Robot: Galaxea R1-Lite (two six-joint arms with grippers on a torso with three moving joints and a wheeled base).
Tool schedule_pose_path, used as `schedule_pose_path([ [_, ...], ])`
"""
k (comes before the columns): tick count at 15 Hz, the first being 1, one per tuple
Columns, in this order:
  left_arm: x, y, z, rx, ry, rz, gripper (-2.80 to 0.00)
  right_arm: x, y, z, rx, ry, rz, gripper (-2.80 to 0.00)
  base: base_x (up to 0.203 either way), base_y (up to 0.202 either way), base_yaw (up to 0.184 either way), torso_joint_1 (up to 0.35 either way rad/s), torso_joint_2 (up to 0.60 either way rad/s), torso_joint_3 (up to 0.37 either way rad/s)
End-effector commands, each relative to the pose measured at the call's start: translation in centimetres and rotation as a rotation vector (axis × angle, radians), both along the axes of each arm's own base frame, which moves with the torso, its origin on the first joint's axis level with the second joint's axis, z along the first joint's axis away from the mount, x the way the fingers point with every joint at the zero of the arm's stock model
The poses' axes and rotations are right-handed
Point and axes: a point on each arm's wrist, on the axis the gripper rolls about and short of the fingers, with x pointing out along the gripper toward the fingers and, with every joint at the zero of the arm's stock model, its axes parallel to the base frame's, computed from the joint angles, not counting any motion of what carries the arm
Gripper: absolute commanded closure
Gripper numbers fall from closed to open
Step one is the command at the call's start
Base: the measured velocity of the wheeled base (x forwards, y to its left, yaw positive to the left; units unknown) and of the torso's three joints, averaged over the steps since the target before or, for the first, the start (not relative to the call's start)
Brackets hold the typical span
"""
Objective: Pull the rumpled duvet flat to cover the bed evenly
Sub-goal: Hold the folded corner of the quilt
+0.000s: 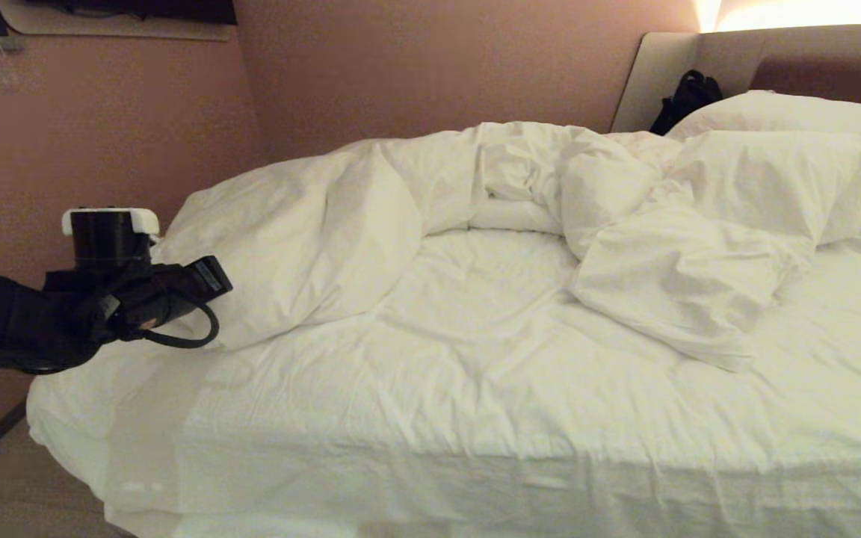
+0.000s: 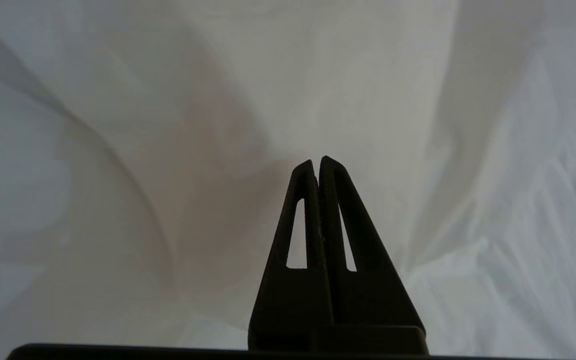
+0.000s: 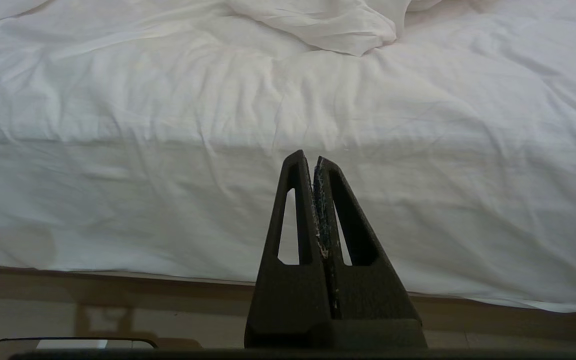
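- Duvet (image 1: pixel 520 224) bunched along far side of bed (image 1: pixel 400 463), by pillows (image 1: pixel 774 112).
- Left gripper (image 2: pixel 316 162) at near-left fold — jaws closed, empty.
- Right gripper (image 3: pixel 308 159) closed, low before mattress edge.
- Risk: closed jaws just shove fabric; thin pinch slips — cover still uneven.

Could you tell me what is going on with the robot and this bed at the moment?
The robot is facing a bed whose duvet lies bunched in a rumpled heap towards the headboard end and far side, not yet spread flat. Its left gripper is raised at the left of the bed, pointing at a puffy fold of the duvet with its fingers shut and holding nothing. The right gripper, also shut and empty, hangs low in front of the bed's near side. Pillows lie by the headboard.
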Motion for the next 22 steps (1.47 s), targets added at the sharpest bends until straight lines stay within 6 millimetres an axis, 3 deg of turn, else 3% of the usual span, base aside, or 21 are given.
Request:
schedule_pose_path([
  [1, 0.2, 0.7, 0.5, -0.021, -0.005, 0.018, 0.0, 0.0, 0.0, 0.0, 0.0, 0.0, 0.0, 0.0, 0.0, 0.0, 0.0, 0.0, 0.0, 0.0],
  [5, 0.2, 0.8, 0.4, -0.031, 0.003, 0.023, 0.0, 0.0, 0.0, 0.0, 0.0, 0.0, 0.0, 0.0, 0.0, 0.0, 0.0, 0.0, 0.0, 0.0],
  [6, 0.3, 0.8, 0.2, -0.033, 0.014, 0.022, -2.38, 0.0, 0.0, 0.0, 0.0, 0.0, 0.0, 0.0, 0.0, 0.0, 0.0, 0.0, 0.0, 0.0],
  [7, 0.3, 0.8, 0.1, -0.035, 0.016, 0.02, -2.8, 0.0, 0.0, 0.0, 0.0, 0.0, 0.0, 0.0, 0.0, 0.0, 0.0, 0.0, 0.0, 0.0],
  [13, 1.3, 0.7, -0.5, -0.174, 0.04, -0.014, -2.8, 0.0, 0.0, 0.0, 0.0, 0.0, 0.0, 0.0, 0.0, 0.0, 0.0, 0.0, 0.0, 0.0],
  [16, 1.8, 0.7, -1.3, -0.175, 0.072, -0.003, -2.8, 0.0, 0.0, 0.0, 0.0, 0.0, 0.0, 0.0, 0.0, 0.0, 0.0, 0.0, 0.0, 0.0],
  [20, 1.5, 0.9, 0.2, -0.15, 0.119, 0.062, -2.8, 0.0, 0.0, 0.0, 0.0, 0.0, 0.0, 0.0, 0.0, 0.0, 0.0, 0.0, 0.0, 0.0],
  [22, 2.2, 1.1, -0.4, -0.111, 0.168, 0.137, -2.8, 0.0, 0.0, 0.0, 0.0, 0.0, 0.0, 0.0, 0.0, 0.0, 0.0, 0.0, 0.0, 0.0],
])
